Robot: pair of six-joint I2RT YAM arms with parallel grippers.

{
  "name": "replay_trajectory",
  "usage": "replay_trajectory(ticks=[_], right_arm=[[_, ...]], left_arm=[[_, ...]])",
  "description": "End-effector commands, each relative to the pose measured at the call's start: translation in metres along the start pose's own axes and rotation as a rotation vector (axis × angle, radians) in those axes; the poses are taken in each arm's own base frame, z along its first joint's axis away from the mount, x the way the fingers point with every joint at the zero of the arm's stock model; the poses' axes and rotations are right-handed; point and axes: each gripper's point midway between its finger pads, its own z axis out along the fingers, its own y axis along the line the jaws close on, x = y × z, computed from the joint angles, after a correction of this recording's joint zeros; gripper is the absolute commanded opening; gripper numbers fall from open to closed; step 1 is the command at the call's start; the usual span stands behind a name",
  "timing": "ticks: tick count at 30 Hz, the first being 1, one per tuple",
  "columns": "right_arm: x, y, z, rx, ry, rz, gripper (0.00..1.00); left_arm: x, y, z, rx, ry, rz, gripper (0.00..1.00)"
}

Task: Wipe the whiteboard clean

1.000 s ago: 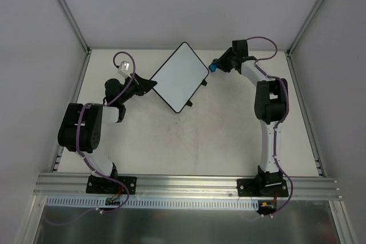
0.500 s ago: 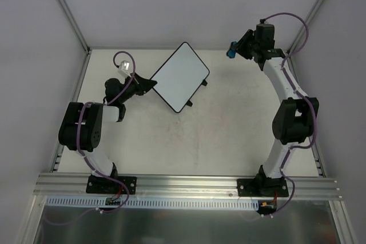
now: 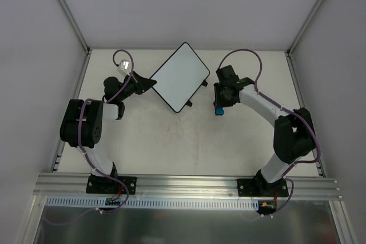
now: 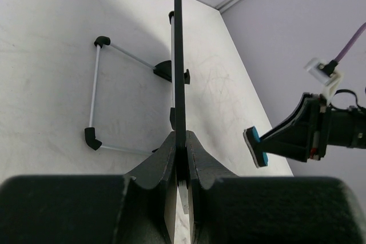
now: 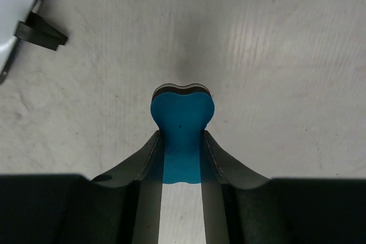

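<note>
Your left end effector (image 3: 150, 84) pinches the left corner of the whiteboard (image 3: 180, 76). Your right end effector (image 3: 219, 106) squeezes a blue eraser (image 5: 182, 115) near the board, not touching it. The board looks white and clean, with a thin black rim, far back on the counter (image 3: 200, 141).

The whiteboard (image 3: 180, 76) has a smooth, faintly glossy white face inside a thin black plastic-looking rim, and beneath it is its stand (image 4: 95, 87) of thin bright metal rods with black plastic corner caps. Beneath the whiteboard the table (image 3: 189, 135) is matt off-white, finely scuffed. Right of the whiteboard, the eraser (image 5: 182, 112) looks like soft matt blue foam with a dark layer, pinched in the right gripper (image 5: 182, 136), which is smooth matt black plastic.
</note>
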Motion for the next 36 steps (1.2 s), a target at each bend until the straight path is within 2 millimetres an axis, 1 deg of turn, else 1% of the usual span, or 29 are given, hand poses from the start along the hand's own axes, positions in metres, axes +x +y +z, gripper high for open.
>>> replay_trajectory(ticks=[1, 2, 5, 6, 8, 9, 10, 11, 12, 14, 17, 18, 20, 21, 22, 23, 24, 26, 27, 29, 33, 35, 36], right_arm=[[0.008, -0.02, -0.011, 0.12, -0.009, -0.087, 0.0], [0.018, -0.021, -0.007, 0.132, 0.012, -0.092, 0.0], [0.027, -0.024, -0.004, 0.166, 0.011, -0.104, 0.0], [0.035, -0.026, 0.0, 0.179, 0.024, -0.119, 0.0], [0.038, -0.026, 0.005, 0.184, 0.024, -0.112, 0.0], [0.045, -0.026, 0.009, 0.185, 0.037, -0.115, 0.01], [0.049, -0.026, 0.014, 0.186, 0.045, -0.11, 0.01], [0.048, -0.025, 0.019, 0.182, 0.037, -0.102, 0.01], [0.051, -0.022, 0.022, 0.17, 0.045, -0.107, 0.02], [0.055, -0.02, 0.031, 0.165, 0.055, -0.098, 0.02], [0.059, -0.017, 0.038, 0.16, 0.056, -0.094, 0.02], [0.06, -0.016, 0.039, 0.157, 0.057, -0.097, 0.04], [0.061, -0.015, 0.042, 0.151, 0.053, -0.085, 0.11], [0.061, -0.014, 0.043, 0.147, 0.054, -0.083, 0.24], [0.061, -0.014, 0.043, 0.147, 0.053, -0.078, 0.3], [0.062, -0.013, 0.044, 0.143, 0.054, -0.077, 0.33], [0.062, -0.012, 0.045, 0.138, 0.052, -0.074, 0.38], [0.061, -0.012, 0.044, 0.143, 0.046, -0.071, 0.42], [0.061, -0.011, 0.044, 0.142, 0.043, -0.069, 0.45], [0.058, -0.011, 0.042, 0.141, 0.033, -0.066, 0.48], [0.057, -0.012, 0.041, 0.148, 0.026, -0.061, 0.59], [0.057, -0.014, 0.04, 0.154, 0.02, -0.059, 0.66], [0.057, -0.013, 0.039, 0.154, 0.017, -0.063, 0.76]], left_arm=[[0.003, -0.015, 0.001, 0.087, 0.051, 0.045, 0.0], [0.003, -0.014, 0.001, 0.085, 0.052, 0.045, 0.0], [0.003, -0.015, 0.002, 0.092, 0.059, 0.04, 0.0], [0.004, -0.015, 0.002, 0.091, 0.06, 0.039, 0.0], [0.005, -0.015, 0.001, 0.091, 0.062, 0.04, 0.0], [0.004, -0.015, 0.002, 0.092, 0.059, 0.04, 0.0], [0.004, -0.015, 0.001, 0.092, 0.059, 0.04, 0.04], [0.005, -0.015, 0.001, 0.093, 0.061, 0.039, 0.07], [0.005, -0.015, 0.001, 0.093, 0.058, 0.042, 0.09], [0.005, -0.015, 0.0, 0.091, 0.056, 0.041, 0.1], [0.003, -0.014, 0.0, 0.093, 0.056, 0.04, 0.11], [0.003, -0.014, 0.0, 0.093, 0.056, 0.039, 0.11], [0.003, -0.013, 0.0, 0.091, 0.056, 0.035, 0.11], [0.003, -0.014, 0.0, 0.092, 0.055, 0.036, 0.11], [0.003, -0.014, 0.0, 0.092, 0.054, 0.035, 0.11], [0.003, -0.013, 0.0, 0.091, 0.054, 0.034, 0.11], [0.003, -0.013, 0.0, 0.092, 0.053, 0.033, 0.11], [0.003, -0.013, 0.0, 0.093, 0.054, 0.032, 0.11], [0.003, -0.013, 0.0, 0.095, 0.054, 0.033, 0.11], [0.003, -0.014, 0.0, 0.097, 0.052, 0.034, 0.15], [0.002, -0.014, 0.0, 0.097, 0.05, 0.031, 0.18], [0.001, -0.014, 0.0, 0.101, 0.049, 0.032, 0.19], [0.0, -0.015, 0.0, 0.101, 0.047, 0.034, 0.23]])
